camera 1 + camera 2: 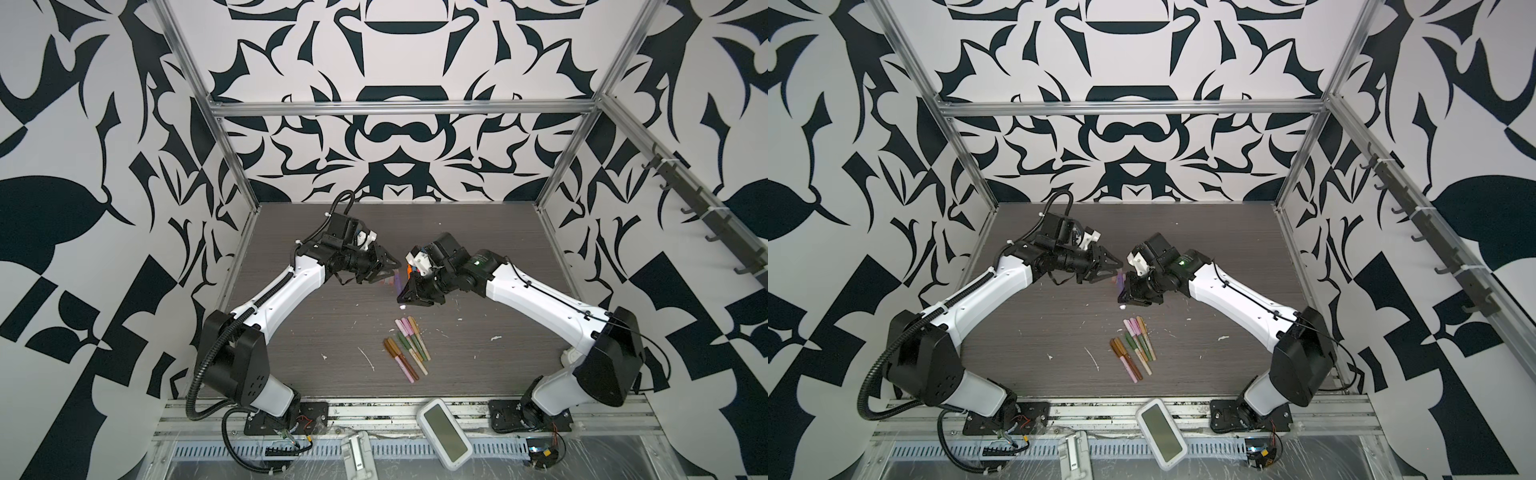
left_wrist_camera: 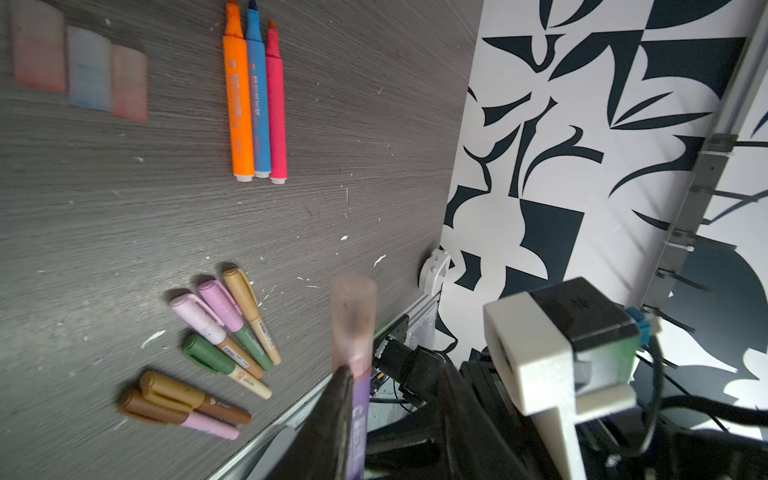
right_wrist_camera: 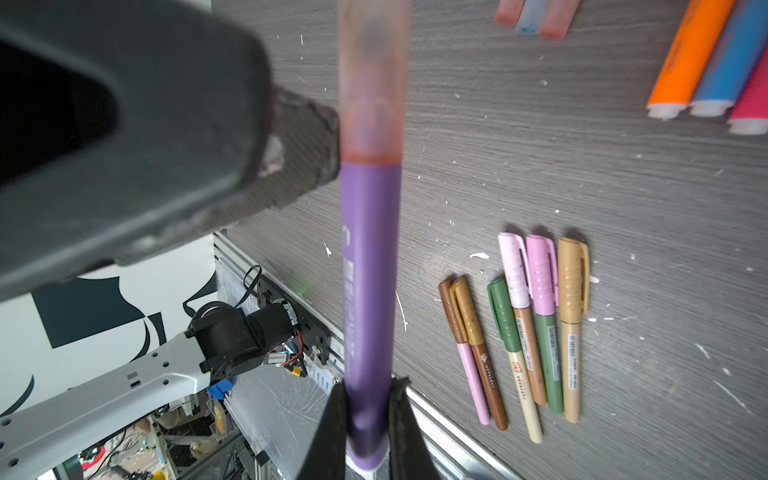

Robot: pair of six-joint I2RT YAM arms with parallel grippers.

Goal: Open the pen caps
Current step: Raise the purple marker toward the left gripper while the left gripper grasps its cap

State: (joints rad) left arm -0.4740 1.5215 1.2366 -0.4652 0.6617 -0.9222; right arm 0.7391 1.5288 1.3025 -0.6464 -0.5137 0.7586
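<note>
Now the right gripper [image 3: 369, 388] has its jaws clamped tight on the tail end of a slim purple plastic marker pen [image 3: 370, 257], holding it in the air over the dark wood-grain bench [image 3: 540, 174]. A translucent pale pink cap [image 3: 372, 83] sits on the pen's far end, meeting the barrel at a reddish seam.

The left gripper [image 1: 388, 272] faces it from the other side. One of its black finger pads [image 3: 303, 141] touches the side of the cap just by the seam. In both top views its jaws stand partly apart, but whether they pinch the cap I cannot tell.

On the bench lie three uncapped markers side by side, touching: an orange pen [image 2: 237, 108], a blue pen [image 2: 257, 104] and a hot-pink pen [image 2: 276, 112]. Near them three loose translucent caps [image 2: 88, 70] lie in a row, a bluish one between two pinkish ones. Nearer the arms' bases lies a fan of six thinner capped pens [image 2: 216, 345], their caps brown, gold, green, pale pink, pink and tan. A white handheld device with a grey screen [image 1: 444, 432] rests on the metal rail at the front.
</note>
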